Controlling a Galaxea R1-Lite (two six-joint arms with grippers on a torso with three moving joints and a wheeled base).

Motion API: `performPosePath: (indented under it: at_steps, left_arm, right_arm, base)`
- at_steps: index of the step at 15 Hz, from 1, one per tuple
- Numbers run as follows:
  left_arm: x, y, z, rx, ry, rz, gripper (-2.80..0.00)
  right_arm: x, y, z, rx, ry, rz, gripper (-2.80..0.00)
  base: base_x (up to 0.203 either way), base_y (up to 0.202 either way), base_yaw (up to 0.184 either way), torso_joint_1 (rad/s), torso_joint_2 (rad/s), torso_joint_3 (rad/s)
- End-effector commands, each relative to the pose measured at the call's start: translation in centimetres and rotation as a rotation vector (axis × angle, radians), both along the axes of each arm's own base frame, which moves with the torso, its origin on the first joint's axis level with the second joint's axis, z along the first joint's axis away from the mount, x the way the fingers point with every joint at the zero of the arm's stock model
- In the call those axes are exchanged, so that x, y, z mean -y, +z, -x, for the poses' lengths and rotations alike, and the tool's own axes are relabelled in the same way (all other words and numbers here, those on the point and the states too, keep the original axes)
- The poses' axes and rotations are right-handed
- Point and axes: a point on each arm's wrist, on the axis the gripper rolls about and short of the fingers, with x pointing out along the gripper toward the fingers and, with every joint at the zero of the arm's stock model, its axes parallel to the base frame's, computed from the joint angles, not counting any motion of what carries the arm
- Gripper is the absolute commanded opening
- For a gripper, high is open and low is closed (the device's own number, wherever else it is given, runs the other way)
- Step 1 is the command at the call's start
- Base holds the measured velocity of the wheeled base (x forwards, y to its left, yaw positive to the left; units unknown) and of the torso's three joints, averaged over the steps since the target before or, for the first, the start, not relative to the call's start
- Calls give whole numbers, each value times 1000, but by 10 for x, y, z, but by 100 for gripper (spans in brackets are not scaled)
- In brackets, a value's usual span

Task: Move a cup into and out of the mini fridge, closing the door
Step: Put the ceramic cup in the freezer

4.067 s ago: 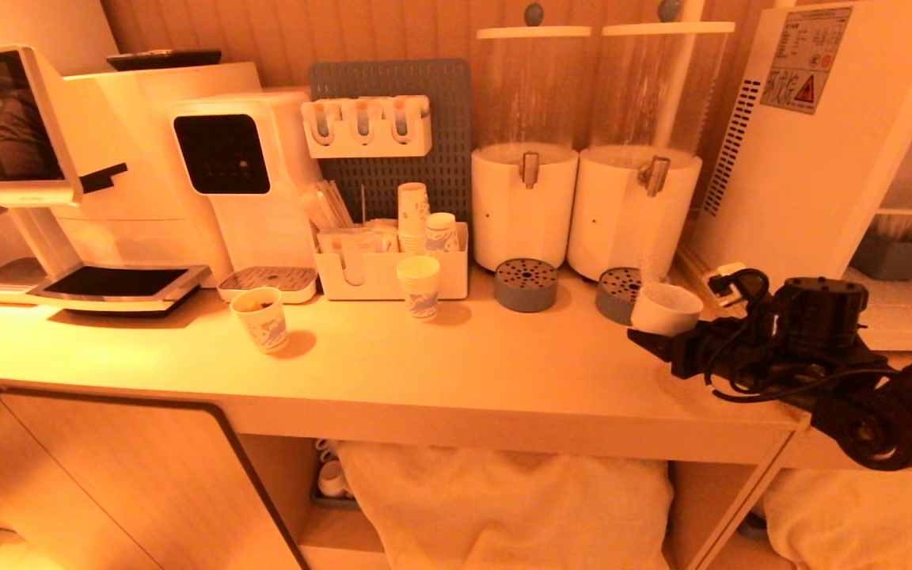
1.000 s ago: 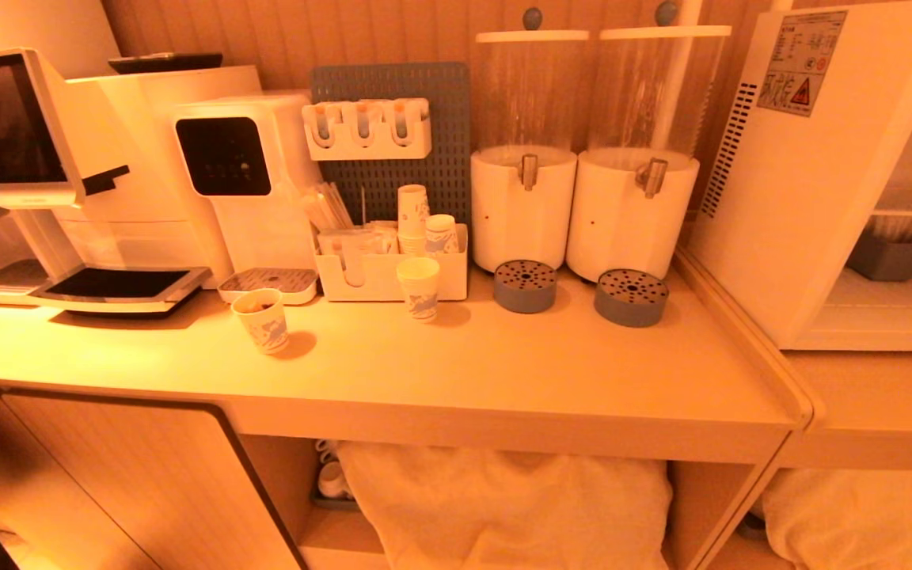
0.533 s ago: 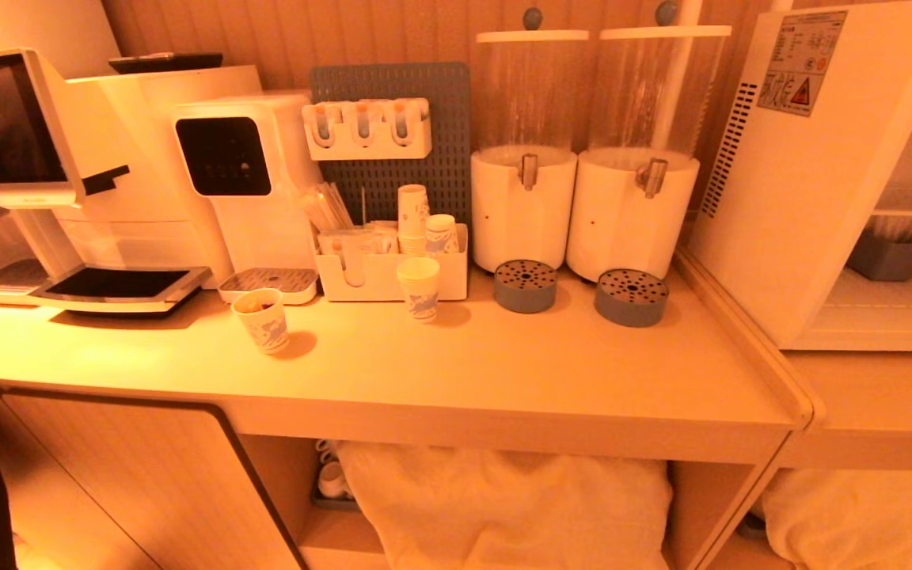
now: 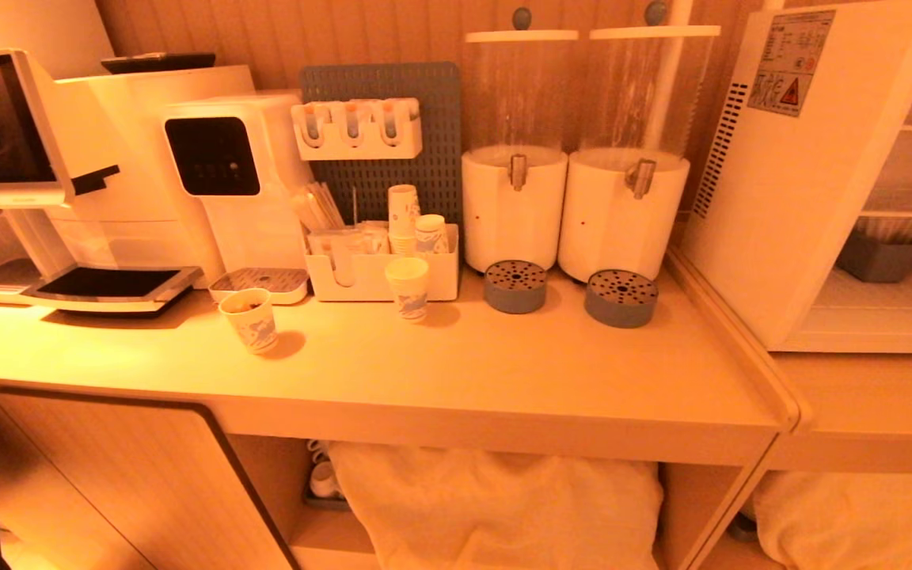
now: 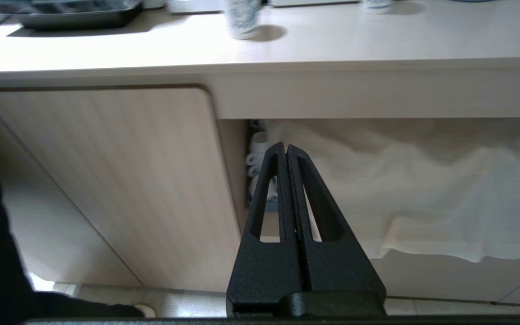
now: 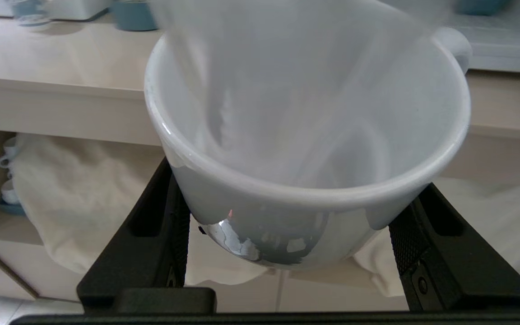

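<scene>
Stood at far right on a low side counter (image 4: 860,396): mini fridge (image 4: 780,206), white, w/ sticker & vent slots. Couldn't tell where the door was. Sat on the long counter (image 4: 503,380): 2 drink jars (image 4: 567,158). In front of counter: right gripper (image 6: 296,243), grabbing the cup (image 6: 309,135) w/ both black fingers (image 6: 151,234). Squeezed tight w/ nothing in it: left gripper (image 5: 286,151).

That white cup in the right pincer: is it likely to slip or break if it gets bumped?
The cup looks glazed and glossy, so probably slippery between the right pincer fingers. It seems rigid ceramic, likely to chip if knocked. Its rounded lower body may let it tilt.
</scene>
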Motion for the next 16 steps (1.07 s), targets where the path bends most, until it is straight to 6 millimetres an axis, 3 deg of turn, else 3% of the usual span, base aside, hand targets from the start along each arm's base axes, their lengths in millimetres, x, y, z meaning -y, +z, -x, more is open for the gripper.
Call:
performPosePath:
  at_steps: [1, 7, 12, 14, 16]
  left_arm:
    - [0, 0, 0, -1, 0, 0, -280]
    - [0, 0, 0, 1, -3, 4, -280]
    - [0, 0, 0, 1, -2, 8, -280]
    - [0, 0, 0, 0, -1, 11, -280]
    - [0, 0, 0, 1, 0, 11, -280]
  right_arm:
    - [0, 0, 0, -4, 1, 1, -280]
    - [0, 0, 0, -3, 1, 1, -280]
    - [0, 0, -1, 5, -2, -5, -280]
    - [0, 9, 0, 80, 2, -6, -280]
    - [-1, 44, 13, 180, 20, -4, -280]
  base:
    - [0, -193, 1, -1, -4, 6]
    - [0, -183, 0, 3, 1, 4]
    - [0, -16, -1, 0, 1, 1]
    - [0, 0, 0, 0, 0, 0]
    - [0, 0, 0, 0, 0, 0]
